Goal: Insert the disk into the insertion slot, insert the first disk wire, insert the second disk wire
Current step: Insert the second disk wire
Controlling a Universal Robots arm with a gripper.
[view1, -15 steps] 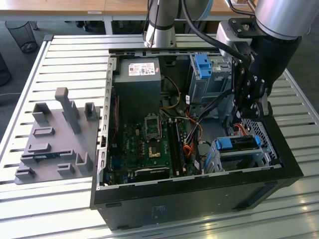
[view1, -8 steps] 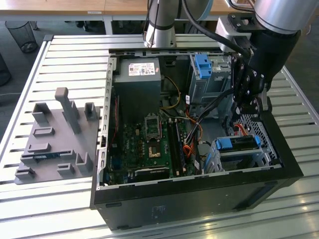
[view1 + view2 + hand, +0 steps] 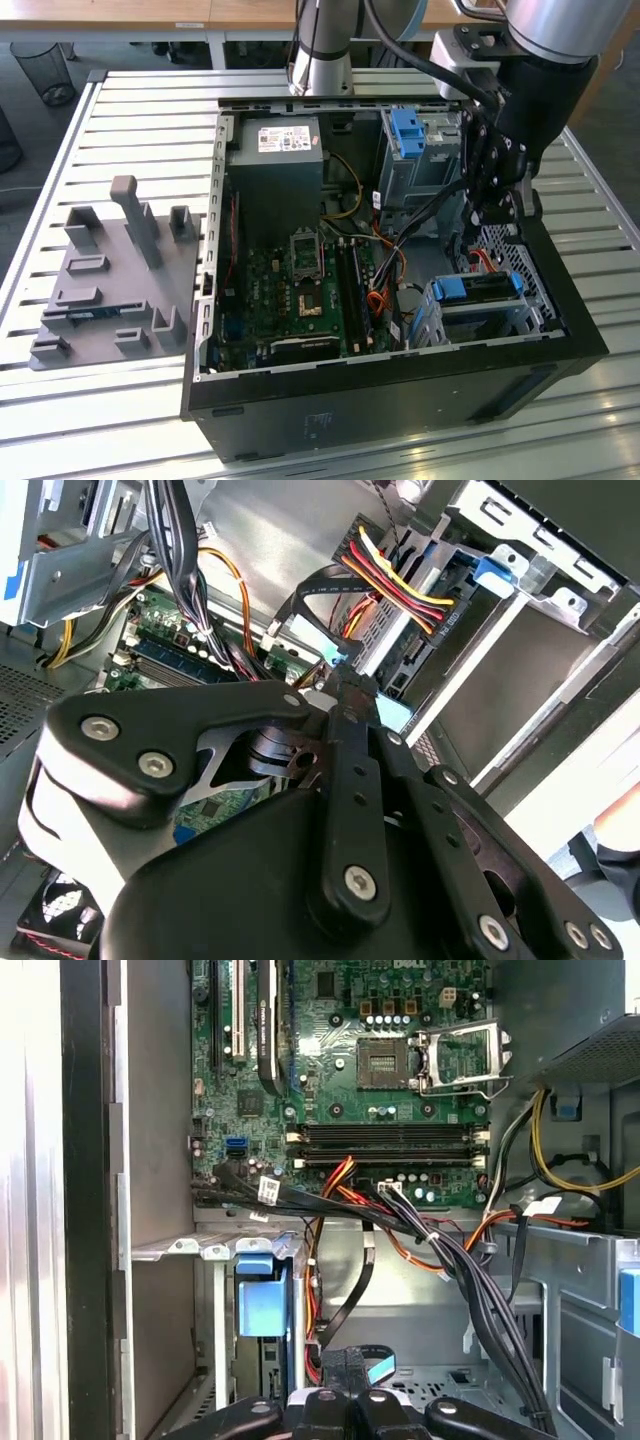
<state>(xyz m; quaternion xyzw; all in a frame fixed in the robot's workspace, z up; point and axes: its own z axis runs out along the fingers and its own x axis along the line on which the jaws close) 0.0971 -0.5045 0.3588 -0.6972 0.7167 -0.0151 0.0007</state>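
Reaching into the open computer case, the arm is seen at the exterior view's right, while a grey fixture tray lies on the slatted desk at that view's left. Further right, the motherboard is exposed in the case floor. Right again, the disk, marked by its blue carrier, is seated in the insertion slot at the case's near right corner, its long axis across the slot mouth. The end effector is held just above and behind the disk, so the disk's rear face lies directly beneath it. In the second wrist view, the end effector appears clenched on a small black connector with a black cable, close to the disk's back, where red, yellow and black wires are gathered.
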